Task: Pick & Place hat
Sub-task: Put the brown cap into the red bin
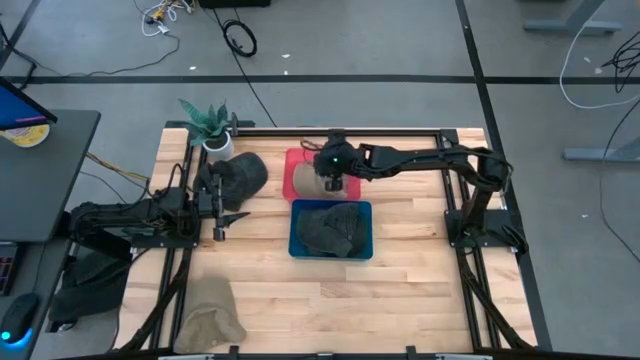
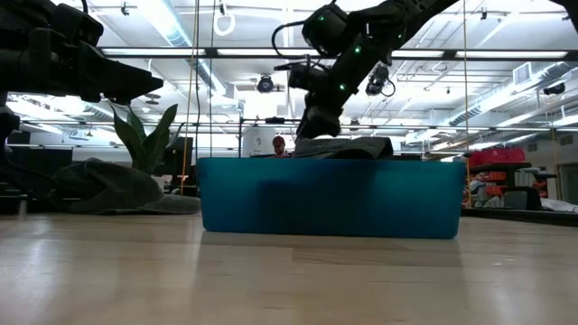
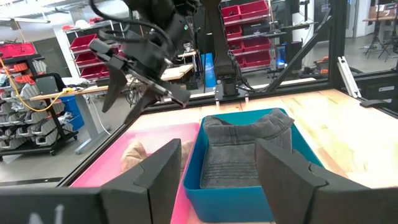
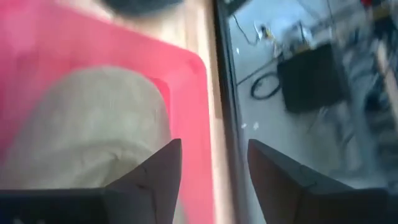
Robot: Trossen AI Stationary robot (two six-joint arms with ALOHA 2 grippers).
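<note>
Right fingers (image 4: 211, 171) spread above tan hat (image 4: 87, 124) in pink bin (image 4: 193, 93).

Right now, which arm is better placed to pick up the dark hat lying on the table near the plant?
Probably the left: its hand waits open right beside the dark fabric hat, while the right hand hangs over the pink bin.

The setting was a robotics lab or workshop. A butcher-block table (image 1: 400, 300) stood on a grey concrete floor (image 1: 400, 40) with loose cables (image 1: 238, 38). Beyond it, shelving held red parts bins (image 3: 249, 12); fluorescent ceiling strips (image 2: 172, 23) ran overhead. A monitor (image 1: 20, 112) sat on a side desk.
</note>
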